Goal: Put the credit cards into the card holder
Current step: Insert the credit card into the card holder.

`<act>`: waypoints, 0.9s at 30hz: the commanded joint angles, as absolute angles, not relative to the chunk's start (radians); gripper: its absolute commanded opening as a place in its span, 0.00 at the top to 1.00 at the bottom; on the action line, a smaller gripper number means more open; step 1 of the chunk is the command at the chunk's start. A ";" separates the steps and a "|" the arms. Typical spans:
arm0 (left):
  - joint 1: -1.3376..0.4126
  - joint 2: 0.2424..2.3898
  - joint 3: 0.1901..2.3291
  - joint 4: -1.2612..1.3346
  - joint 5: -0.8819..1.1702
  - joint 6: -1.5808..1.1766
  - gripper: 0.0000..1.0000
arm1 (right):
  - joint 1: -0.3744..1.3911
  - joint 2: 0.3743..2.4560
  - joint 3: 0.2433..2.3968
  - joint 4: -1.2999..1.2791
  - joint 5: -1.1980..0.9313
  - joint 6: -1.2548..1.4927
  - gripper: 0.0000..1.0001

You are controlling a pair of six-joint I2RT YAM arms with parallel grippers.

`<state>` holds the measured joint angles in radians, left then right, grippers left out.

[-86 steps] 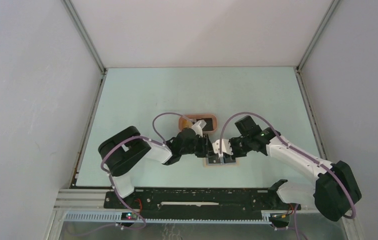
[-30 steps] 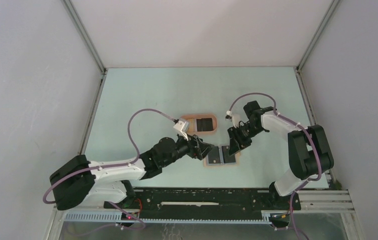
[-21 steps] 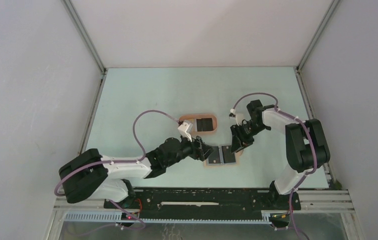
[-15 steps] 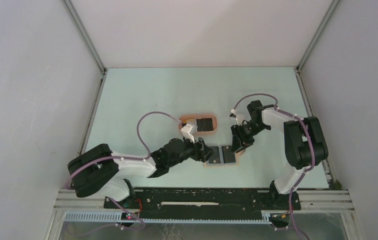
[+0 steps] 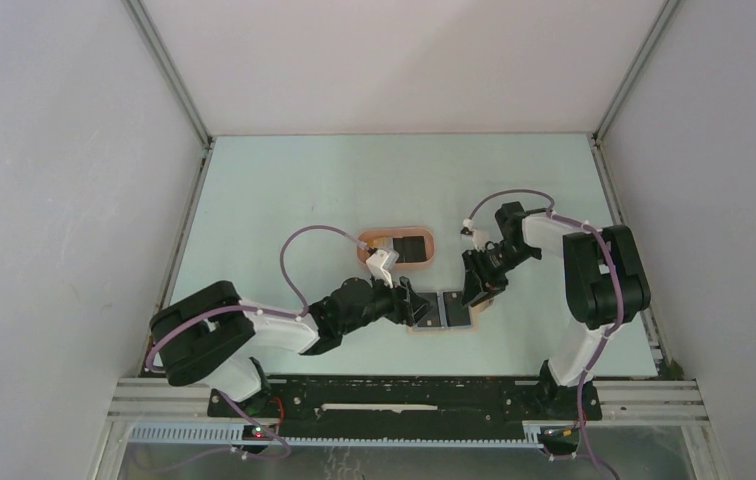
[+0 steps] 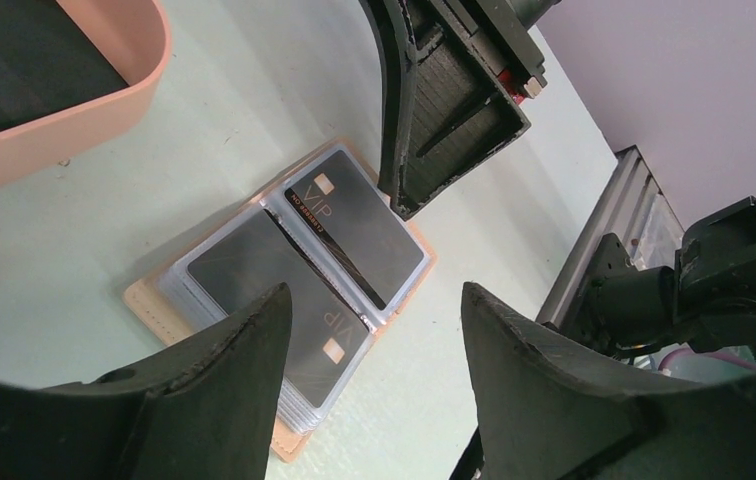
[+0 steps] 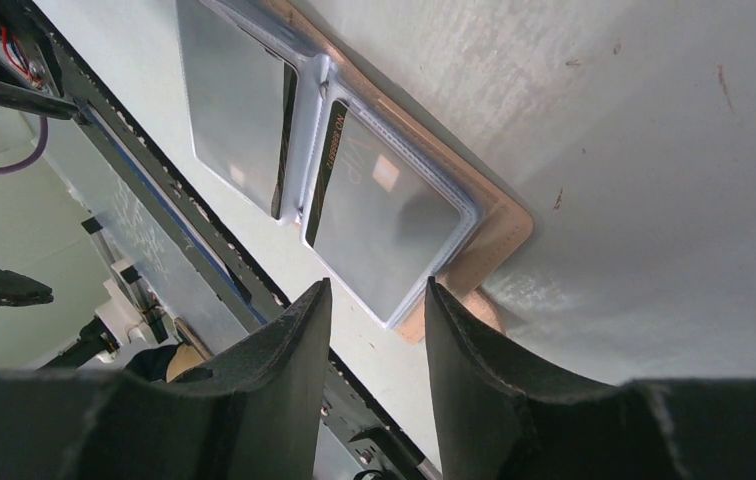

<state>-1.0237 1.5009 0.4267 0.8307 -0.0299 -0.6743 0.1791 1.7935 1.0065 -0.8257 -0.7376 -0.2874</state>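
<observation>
Top external view: a pale green table (image 5: 304, 190) carries the whole layout, with both arms reaching in from its near edge. The left arm (image 5: 254, 325) lies low and extends toward the centre. The right arm (image 5: 594, 270) folds back on itself and points inward from the right.

A salmon-pink oval tray (image 5: 432, 250) sits at mid-table and holds black credit cards (image 5: 409, 247). The card holder (image 5: 444, 312) lies open and flat on the table just in front of the tray, between the two grippers.

Left wrist view: clear sleeves are fanned across both halves of the tan holder. A black card marked VIP (image 6: 354, 225) sits in the farther sleeve, and a second black card (image 6: 249, 265) in the nearer one.

The left gripper (image 6: 374, 300) hovers near the holder's left side. Its fingers are spread wide, with nothing between them.

The right gripper (image 7: 376, 295) hangs over the holder's right edge. Its fingers are parted by a narrow gap that contains nothing. Contact between its tips and the holder cannot be determined.
</observation>
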 commanded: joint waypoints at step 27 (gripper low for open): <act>-1.024 1.528 0.489 0.882 -0.012 -0.687 0.33 | 0.167 1.837 1.053 -0.856 -0.790 -0.292 0.45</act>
